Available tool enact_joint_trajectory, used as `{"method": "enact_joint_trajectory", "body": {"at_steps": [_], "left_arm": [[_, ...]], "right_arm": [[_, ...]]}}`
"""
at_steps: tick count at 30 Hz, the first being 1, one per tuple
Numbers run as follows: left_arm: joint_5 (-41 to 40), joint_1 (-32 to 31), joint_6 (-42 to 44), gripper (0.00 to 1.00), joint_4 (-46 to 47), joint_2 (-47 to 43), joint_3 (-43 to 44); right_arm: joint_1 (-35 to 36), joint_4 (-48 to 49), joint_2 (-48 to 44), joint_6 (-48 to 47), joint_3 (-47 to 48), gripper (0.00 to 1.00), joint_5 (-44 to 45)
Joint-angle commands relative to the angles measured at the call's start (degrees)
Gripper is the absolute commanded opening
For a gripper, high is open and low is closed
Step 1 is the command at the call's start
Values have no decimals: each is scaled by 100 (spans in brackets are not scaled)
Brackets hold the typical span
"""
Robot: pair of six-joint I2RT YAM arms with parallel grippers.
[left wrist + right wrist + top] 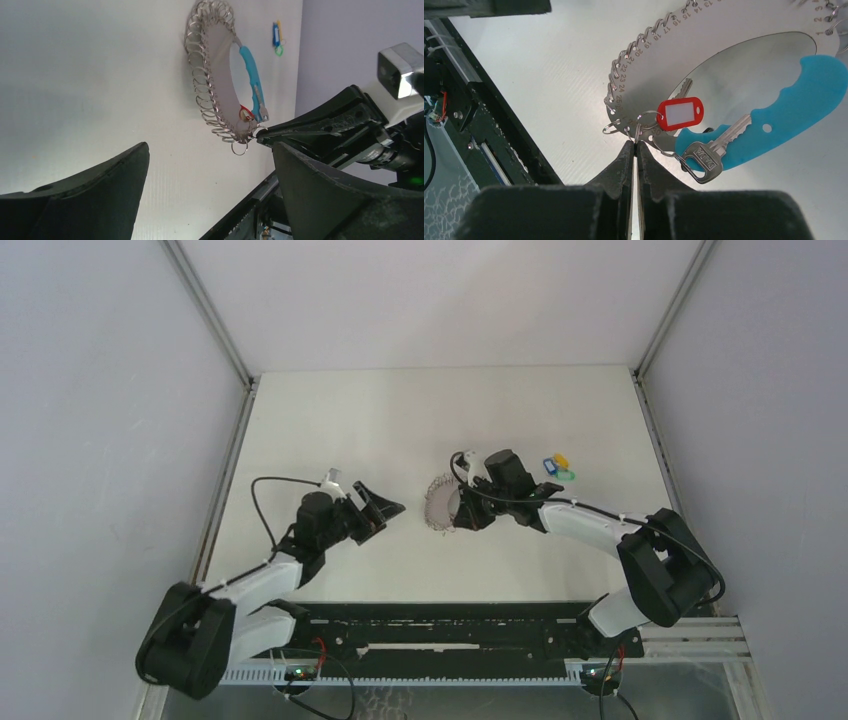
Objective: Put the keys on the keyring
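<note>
The keyring point(440, 502) is a grey numbered metal plate edged with small wire rings, held up over mid-table. It carries a cyan handle piece point(784, 115), a red tag point(680, 113) and a silver key point(704, 157). My right gripper point(634, 144) is shut, its tips pinching a small wire ring at the plate's near edge. The keys point(558, 467), a small blue, yellow and green cluster, lie to the right of the keyring, also seen far off as the keys point(277, 37). My left gripper point(385, 505) stands open just left of the keyring point(220, 75), holding nothing.
A black rail point(450, 625) with the arm bases runs along the table's near edge. Grey walls and metal frame posts point(215, 315) bound the white table point(400, 420) at left, right and back.
</note>
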Motion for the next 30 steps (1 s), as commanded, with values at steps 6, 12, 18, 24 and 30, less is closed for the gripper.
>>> {"method": "enact_joint_trajectory", "body": {"at_steps": [6, 12, 18, 24, 30], "left_arm": [[442, -552, -1042, 91, 2541, 2221, 358], [506, -650, -1983, 82, 4503, 3781, 281], [537, -866, -2596, 71, 5798, 4968, 425], [519, -988, -2612, 65, 5821, 5411, 732], [531, -1001, -2518, 52, 5759, 5514, 923]], "right_arm": [[36, 472, -213, 201, -175, 0, -131], [53, 528, -252, 225, -245, 0, -174], [70, 554, -290, 242, -290, 0, -184], [86, 562, -301, 265, -295, 0, -179], [125, 594, -252, 286, -293, 0, -159]]}}
